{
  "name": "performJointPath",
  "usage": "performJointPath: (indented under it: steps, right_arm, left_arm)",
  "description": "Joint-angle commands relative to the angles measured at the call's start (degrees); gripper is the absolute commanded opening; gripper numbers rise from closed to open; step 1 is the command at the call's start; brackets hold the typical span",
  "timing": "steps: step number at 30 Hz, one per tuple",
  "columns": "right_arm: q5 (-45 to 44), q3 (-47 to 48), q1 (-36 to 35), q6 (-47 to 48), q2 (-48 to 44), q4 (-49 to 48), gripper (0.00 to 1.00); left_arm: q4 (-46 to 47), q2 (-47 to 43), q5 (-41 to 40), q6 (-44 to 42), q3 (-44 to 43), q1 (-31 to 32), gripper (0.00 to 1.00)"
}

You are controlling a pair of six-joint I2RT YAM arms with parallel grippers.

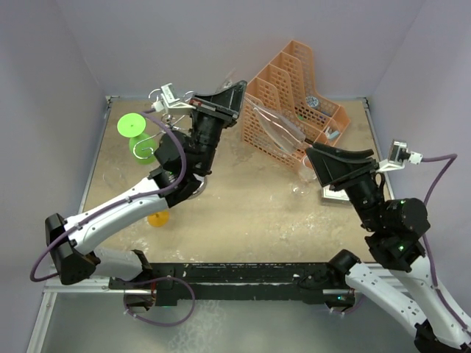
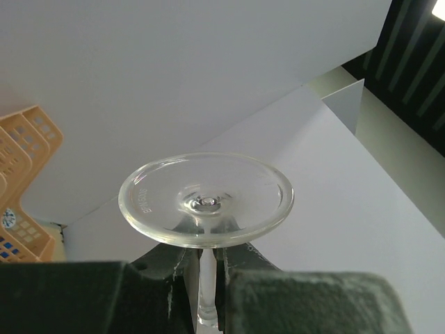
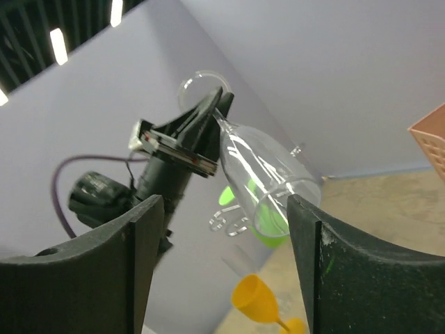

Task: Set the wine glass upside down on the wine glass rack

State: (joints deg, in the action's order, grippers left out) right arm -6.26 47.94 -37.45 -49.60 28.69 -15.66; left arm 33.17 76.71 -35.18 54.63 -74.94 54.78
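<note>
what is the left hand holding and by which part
The wine glass, pinched by its stem in the left hand; the right hand is open and empty.

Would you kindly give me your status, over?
Left gripper shut on wine glass stem, foot up. Right gripper open. Wine glass rack not yet loaded; green cup beside.

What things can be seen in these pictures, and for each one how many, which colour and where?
wine glass: one, clear, in the air, tilted, held by its stem
wine glass rack: one, silver wire, far left of the table
stemmed cup: one, green, by the rack
goblet: one, yellow-orange, on the table near the left arm
mesh file organiser: one, orange, far right of centre
table: one, tan
left gripper: one, black, shut on the glass stem
right gripper: one, black, open, facing the glass
</note>
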Motion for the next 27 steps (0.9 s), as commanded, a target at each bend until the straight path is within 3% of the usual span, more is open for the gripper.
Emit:
performJointPath:
  steps: [1, 7, 15, 20, 27]
  right_arm:
    - [5.58, 7.91, 0.00, 17.30, 0.40, 12.12, 0.75]
    - [8.41, 15.22, -0.07, 27.18, 3.51, 22.43, 0.75]
    - [19.54, 17.32, -0.08, 28.40, 8.31, 15.79, 0.73]
    - [29.03, 17.91, -0.08, 26.62, 13.01, 10.25, 0.72]
    - [33.01, 15.44, -0.07, 21.86, 18.67, 4.64, 0.65]
  left_arm:
    - [-1.13, -5.64, 3.79, -9.26, 0.14, -0.03, 0.00]
    - [-8.49, -9.43, 10.36, -17.95, -0.31, -0.03, 0.00]
    - [-19.80, -12.98, 26.53, -29.92, -1.64, -0.03, 0.00]
    - [-21.31, -15.68, 32.92, -34.64, 0.63, -0.04, 0.00]
    - [-20.67, -16.55, 38.80, -36.49, 2.80, -0.05, 0.00]
